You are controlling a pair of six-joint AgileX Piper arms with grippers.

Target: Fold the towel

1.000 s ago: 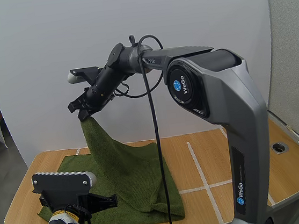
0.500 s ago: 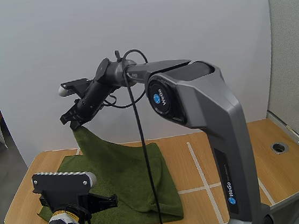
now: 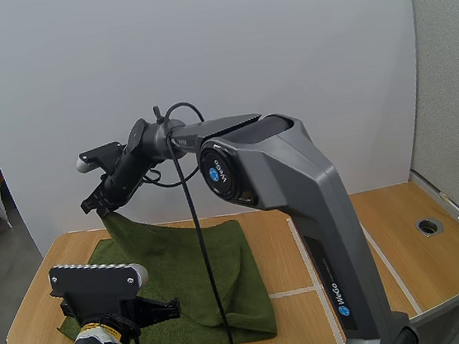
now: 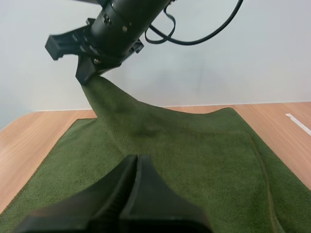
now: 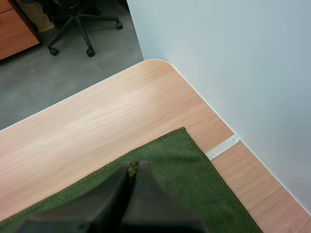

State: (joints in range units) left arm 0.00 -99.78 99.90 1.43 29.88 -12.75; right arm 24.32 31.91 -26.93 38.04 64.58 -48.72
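A dark green towel (image 3: 199,267) lies on the wooden table (image 3: 345,242), partly folded over itself. My right gripper (image 3: 101,207) is shut on one towel corner and holds it up above the towel's far left edge, so the cloth slopes down from it. In the right wrist view the right gripper (image 5: 132,165) pinches a sliver of green cloth, with the towel (image 5: 194,189) flat below. My left gripper (image 3: 169,310) is low at the near left, shut on nothing. In the left wrist view the left gripper (image 4: 137,158) hovers over the towel (image 4: 194,160), facing the right gripper (image 4: 87,73).
White tape lines (image 3: 305,255) cross the table to the right of the towel. A round hole (image 3: 429,226) sits near the table's right edge. A white wall stands just behind the table. The table's rounded far-left corner (image 5: 155,63) lies beyond the towel, with floor past it.
My right gripper has carried the towel corner leftward and lower, and the lifted cloth now slopes flatter over the towel's left part. The left arm has not moved.
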